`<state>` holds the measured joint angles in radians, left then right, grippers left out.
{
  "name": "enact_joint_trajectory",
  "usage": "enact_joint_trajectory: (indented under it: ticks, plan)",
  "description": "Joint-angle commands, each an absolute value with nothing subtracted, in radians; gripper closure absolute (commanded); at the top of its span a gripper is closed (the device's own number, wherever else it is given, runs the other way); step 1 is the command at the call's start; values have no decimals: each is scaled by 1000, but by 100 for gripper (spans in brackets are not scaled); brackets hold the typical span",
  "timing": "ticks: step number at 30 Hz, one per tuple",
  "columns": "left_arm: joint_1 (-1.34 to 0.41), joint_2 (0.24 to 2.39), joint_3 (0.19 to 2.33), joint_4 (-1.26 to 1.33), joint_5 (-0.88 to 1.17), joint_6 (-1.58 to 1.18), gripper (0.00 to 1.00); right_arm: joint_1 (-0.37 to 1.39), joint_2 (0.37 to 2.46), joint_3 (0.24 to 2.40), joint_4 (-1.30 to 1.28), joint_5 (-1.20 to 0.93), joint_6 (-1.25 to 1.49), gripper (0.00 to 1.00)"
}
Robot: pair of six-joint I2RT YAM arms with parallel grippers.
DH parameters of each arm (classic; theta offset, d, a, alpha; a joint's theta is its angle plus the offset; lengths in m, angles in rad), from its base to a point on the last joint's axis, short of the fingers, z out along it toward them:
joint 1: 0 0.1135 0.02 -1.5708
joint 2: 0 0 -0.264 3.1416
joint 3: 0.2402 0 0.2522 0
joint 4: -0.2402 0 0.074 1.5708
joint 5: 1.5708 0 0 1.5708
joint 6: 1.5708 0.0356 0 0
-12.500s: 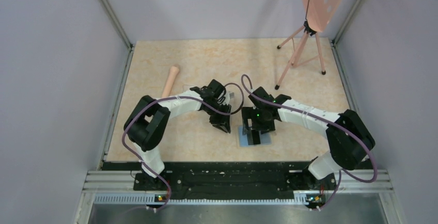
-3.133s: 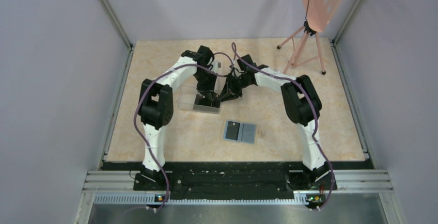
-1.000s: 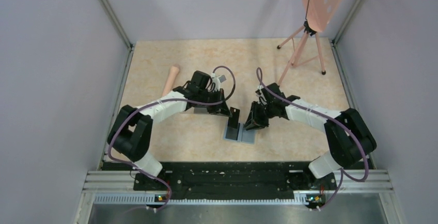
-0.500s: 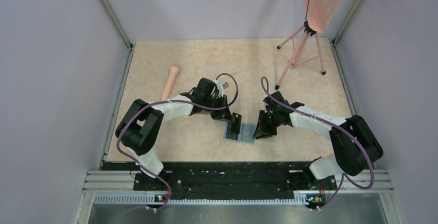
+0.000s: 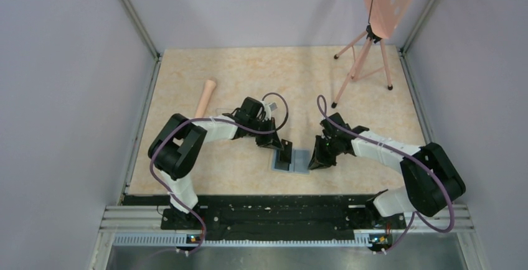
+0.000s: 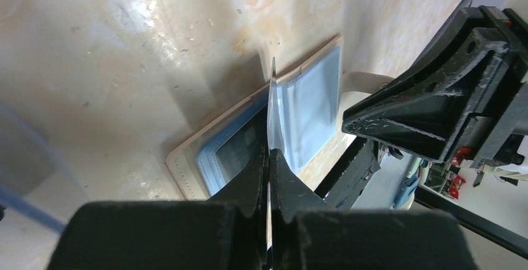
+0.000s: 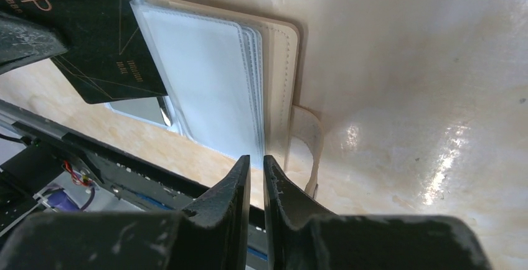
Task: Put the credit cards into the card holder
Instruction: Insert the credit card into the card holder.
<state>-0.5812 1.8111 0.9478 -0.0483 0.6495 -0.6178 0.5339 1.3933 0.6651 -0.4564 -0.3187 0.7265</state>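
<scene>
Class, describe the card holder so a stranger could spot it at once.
Look at the tan table, near the middle of its front edge. The card holder lies open there: flat, tan-edged, grey-blue inside, unlike the black credit card upright over it.

In the top view the card holder (image 5: 301, 161) lies open on the tabletop (image 5: 249, 71) at lower centre; a credit card (image 7: 93, 46) stands over its left half; wooden stick (image 5: 204, 97) upper left, tripod (image 5: 364, 65) upper right
</scene>
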Motion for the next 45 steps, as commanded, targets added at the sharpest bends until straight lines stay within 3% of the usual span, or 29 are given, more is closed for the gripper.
enact_joint_trajectory:
  ticks: [1,7,27,44,45]
  plan:
    - [-596,1810,977,17,665,-626,100,533,1369,641,-442,-319,727,89]
    - [-599,1803,977,29,672,-643,100,532,1373,627,-418,-324,735,100]
    - [-602,1855,965,129,746,-739,100,533,1381,597,-347,-389,764,100]
    - [-619,1859,1011,-76,626,-651,100,450,1216,564,-411,-361,818,98]
    - [-623,1862,1015,-82,626,-650,100,435,1215,552,-411,-362,715,99]
